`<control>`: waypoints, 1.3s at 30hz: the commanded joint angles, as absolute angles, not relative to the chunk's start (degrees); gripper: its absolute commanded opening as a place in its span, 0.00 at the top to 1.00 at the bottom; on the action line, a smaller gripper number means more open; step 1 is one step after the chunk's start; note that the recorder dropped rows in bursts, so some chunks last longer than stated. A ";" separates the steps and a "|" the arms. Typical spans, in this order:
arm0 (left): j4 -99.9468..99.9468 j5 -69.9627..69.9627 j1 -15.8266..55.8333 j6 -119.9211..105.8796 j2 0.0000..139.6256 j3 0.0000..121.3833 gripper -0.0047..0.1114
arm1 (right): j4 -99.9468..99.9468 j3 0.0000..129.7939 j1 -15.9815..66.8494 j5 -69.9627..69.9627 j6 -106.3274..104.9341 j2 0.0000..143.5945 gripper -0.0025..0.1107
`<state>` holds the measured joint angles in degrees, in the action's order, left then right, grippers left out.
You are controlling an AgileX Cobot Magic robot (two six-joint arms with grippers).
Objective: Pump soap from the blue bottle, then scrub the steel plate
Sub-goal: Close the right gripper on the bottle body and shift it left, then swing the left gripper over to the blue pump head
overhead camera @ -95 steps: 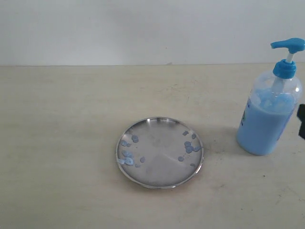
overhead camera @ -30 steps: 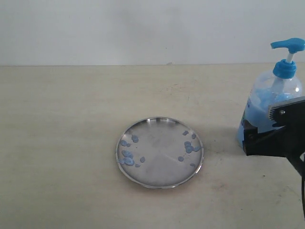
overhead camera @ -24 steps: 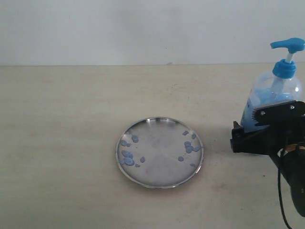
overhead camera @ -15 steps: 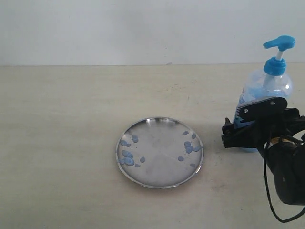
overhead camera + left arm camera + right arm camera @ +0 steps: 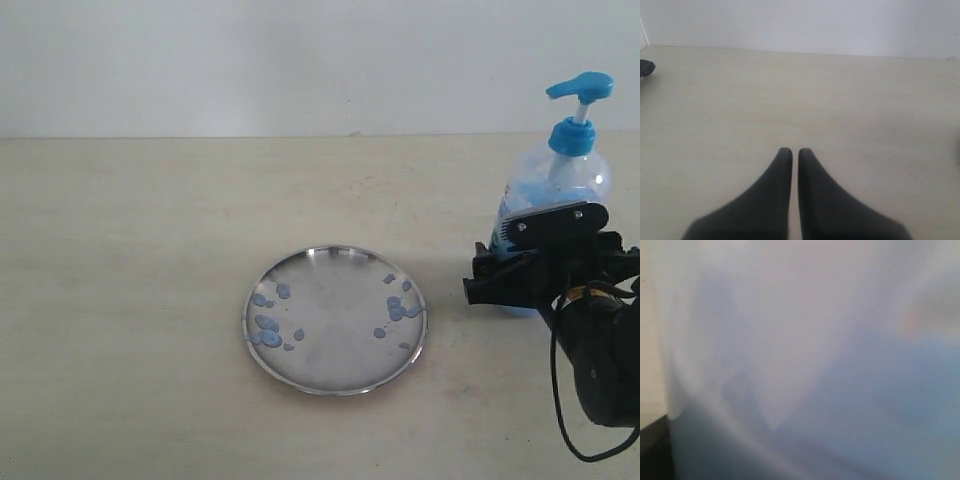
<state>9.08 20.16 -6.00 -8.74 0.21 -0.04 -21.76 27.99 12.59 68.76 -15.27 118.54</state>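
The blue bottle [image 5: 556, 178] stands at the right of the table, its bright blue pump head [image 5: 581, 87] up and pointing left. My right gripper [image 5: 541, 268] is closed round its lower body and hides the base. In the right wrist view the bottle [image 5: 815, 365] fills the picture as a pale blue blur. The steel plate [image 5: 335, 320] lies flat in the middle of the table, left of the bottle, with soap blobs [image 5: 268, 325] near its left and right rims. My left gripper [image 5: 791, 151] is shut over bare table, holding nothing, and is outside the exterior view.
The table [image 5: 130, 250] is beige, with a white wall [image 5: 300, 60] behind it. A black cable [image 5: 562, 400] loops under my right arm near the front right. A dark object [image 5: 646, 66] shows at the edge of the left wrist view.
My right gripper came in from the right edge and closed round the bottle's lower body. The bottle has shifted a little to the left. The plate has not moved.
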 commanded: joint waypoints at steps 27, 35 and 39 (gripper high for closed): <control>29.47 7.57 -6.19 -2.77 0.00 0.00 0.92 | -8.27 28.08 12.51 68.43 -23.91 118.37 0.98; 42.58 4.54 -6.19 -3.04 0.00 0.00 0.92 | -8.27 28.08 12.51 67.69 -24.17 118.37 0.98; 42.60 3.96 -6.09 -3.55 0.00 0.00 0.92 | -7.18 28.08 12.51 66.62 -24.92 118.37 0.98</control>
